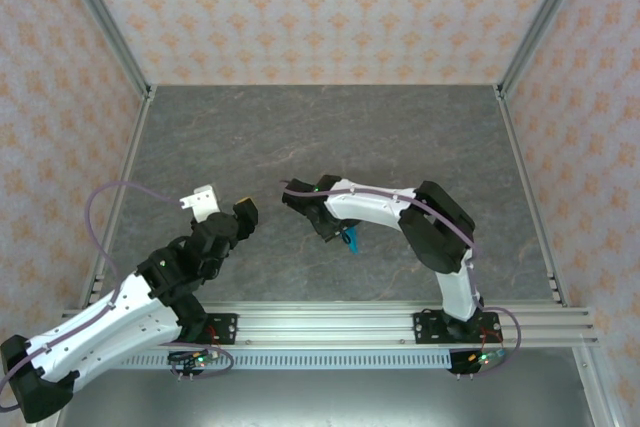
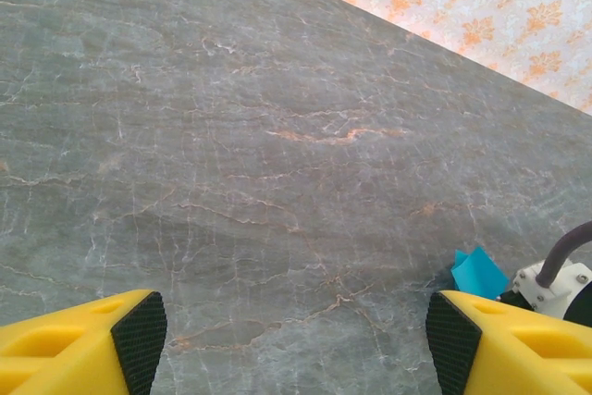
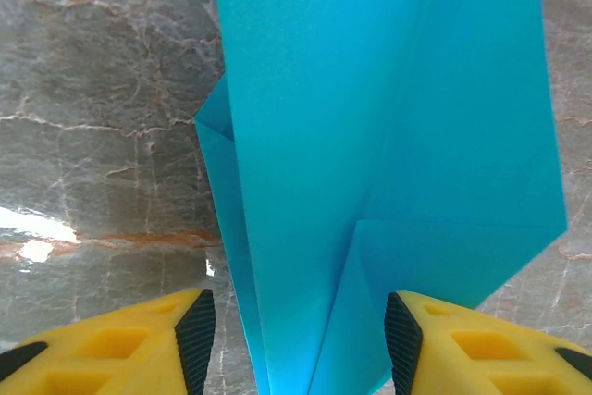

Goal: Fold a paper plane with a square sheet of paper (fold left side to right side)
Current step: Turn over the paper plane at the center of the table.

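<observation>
The cyan-blue paper (image 3: 370,136) is folded into a narrow, layered shape with lengthwise creases. It lies on the grey marble table, running up between the fingers of my right gripper (image 3: 296,344). That gripper is open, and its left black pad stands off the paper's edge, while the right one is over the paper's right flap. From above, a small piece of the paper (image 1: 351,239) peeks out under my right gripper (image 1: 343,233), which points down near the table's middle. My left gripper (image 1: 245,213) hovers to its left. In the left wrist view, my left gripper (image 2: 296,344) is open over bare table, with a paper corner (image 2: 478,273) at its right.
The marble table (image 1: 330,137) stretches bare behind both arms. Aluminium frame posts (image 1: 110,22) and patterned walls enclose it on the left, right and back. The base rail (image 1: 330,322) runs along the near edge. A purple cable (image 1: 110,192) loops beside the left arm.
</observation>
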Tool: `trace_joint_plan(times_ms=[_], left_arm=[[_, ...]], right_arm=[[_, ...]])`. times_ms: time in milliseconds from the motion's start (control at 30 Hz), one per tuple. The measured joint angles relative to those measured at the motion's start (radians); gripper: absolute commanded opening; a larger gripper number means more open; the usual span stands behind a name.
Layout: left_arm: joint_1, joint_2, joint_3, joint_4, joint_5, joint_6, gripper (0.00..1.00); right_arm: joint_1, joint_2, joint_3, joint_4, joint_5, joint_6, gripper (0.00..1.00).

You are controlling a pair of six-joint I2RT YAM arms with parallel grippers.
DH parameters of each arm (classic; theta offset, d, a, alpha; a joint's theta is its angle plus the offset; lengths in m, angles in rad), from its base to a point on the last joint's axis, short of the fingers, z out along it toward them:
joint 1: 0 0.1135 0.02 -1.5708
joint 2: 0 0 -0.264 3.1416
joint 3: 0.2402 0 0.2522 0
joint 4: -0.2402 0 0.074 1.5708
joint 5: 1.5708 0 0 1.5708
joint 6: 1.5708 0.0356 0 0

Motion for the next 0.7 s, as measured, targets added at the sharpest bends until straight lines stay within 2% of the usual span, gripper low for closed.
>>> trace_joint_plan(times_ms=[367,567,700], left_arm=[[0.000,0.028,0.000,0.000,-0.002,0.000,0.78],[0.000,0.033,0.000,0.000,-0.002,0.002,0.78],[0.000,0.035,0.000,0.000,-0.002,0.003,0.78]], right_arm=[[0.004,0.032,0.000,-0.011,0.052,0.001,0.48],[0.004,0.035,0.000,-0.014,0.068,0.001,0.37],[0.004,0.035,0.000,-0.016,0.080,0.001,0.24]])
